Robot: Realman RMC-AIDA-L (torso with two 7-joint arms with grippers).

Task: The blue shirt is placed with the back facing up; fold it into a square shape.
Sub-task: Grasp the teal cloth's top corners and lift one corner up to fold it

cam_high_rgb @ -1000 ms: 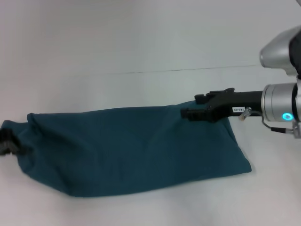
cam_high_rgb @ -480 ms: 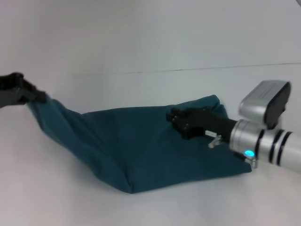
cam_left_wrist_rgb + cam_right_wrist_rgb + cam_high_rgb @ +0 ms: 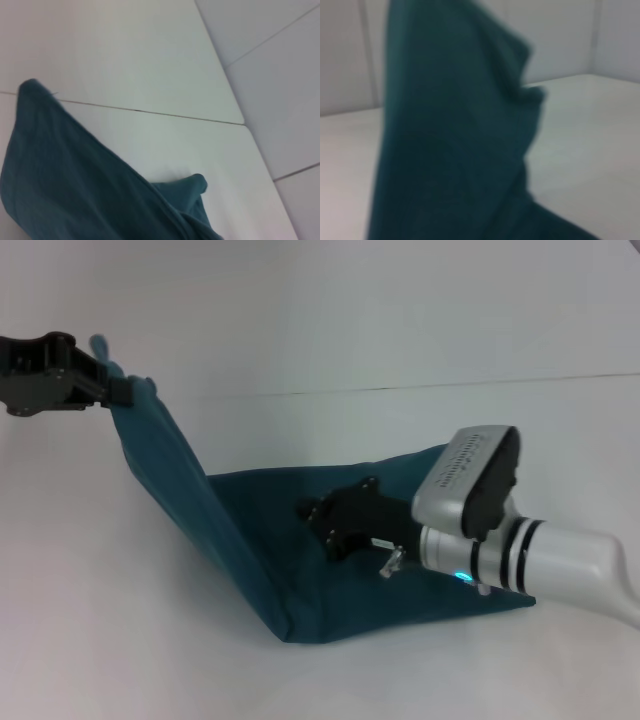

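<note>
- Left gripper (image 3: 118, 390), black and raised well above the table at the far left of the head view, is clamped on one end of the large dark teal-blue soft fabric shirt (image 3: 250, 540), so the cloth runs down from it in a taut slanted sheet
- Right gripper (image 3: 318, 523), black on a silver-white arm, sits low over the middle of the shirt; from here I cannot tell whether its fingers are parted or pinching cloth
- The shirt lies on the plain white table (image 3: 330, 330): its right-hand part is flat near the front edge of the scene, and its left-hand part is lifted off the surface, with a crease where the two meet
- Change over the last second: the shirt was spread flat in a long band with the left gripper low at its end; that end has now been hauled up and inward, while the right gripper has moved from the shirt's right end toward its middle
- My reading: a fold of the left half over the right is under way, with the right arm reaching toward the fold line; the square is not yet made
- Writing: a pale label on the right arm's wrist housing is too small to read; no lettering shows on the shirt
</note>
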